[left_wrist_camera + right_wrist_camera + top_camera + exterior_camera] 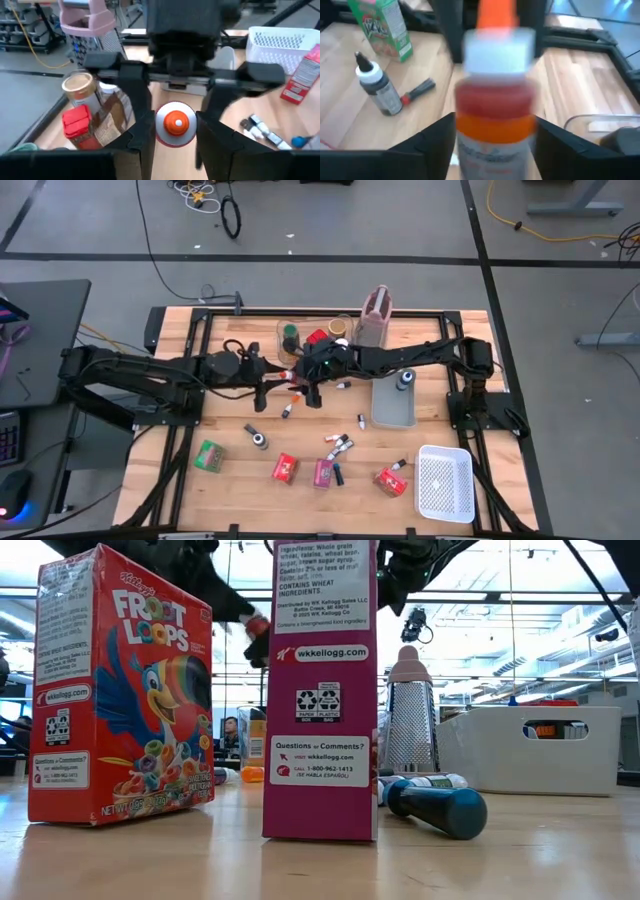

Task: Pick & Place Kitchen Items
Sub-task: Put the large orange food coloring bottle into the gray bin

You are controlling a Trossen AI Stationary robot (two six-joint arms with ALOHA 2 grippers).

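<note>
A small bottle (495, 100) with an orange nozzle, a white cap and red and orange contents is held in the air over the table's middle (300, 385). It lies level, with its nozzle end (175, 124) toward my left arm. My left gripper (175, 137) comes from the table's left (291, 383) and is closed on the cap end. My right gripper (495, 150) comes from the right (314, 378) and is opening around the bottle's body. Other kitchen items lie on the table: red packets (286, 468), a green packet (210, 455) and small bottles (340, 445). My left gripper has the bottle's white cap (161, 131) between its two fingers, one on each side. The fingers come level from the table's left, along the bottle. The bottle is clear of the table. My right gripper has the bottle's body (470, 131) between its two fingers, below the cap. The fingers come level from the table's right, along the bottle. The bottle is lifted clear, its nozzle pointing away from this gripper.
A clear bin (300, 335) with spice jars (78, 87) stands at the far middle, with a pink-handled grater (377, 315) beside it. A grey tray (393, 408) holds one bottle (405, 380). A white mesh basket (445, 483) is at the near right. Cereal boxes (115, 690) stand near the front.
</note>
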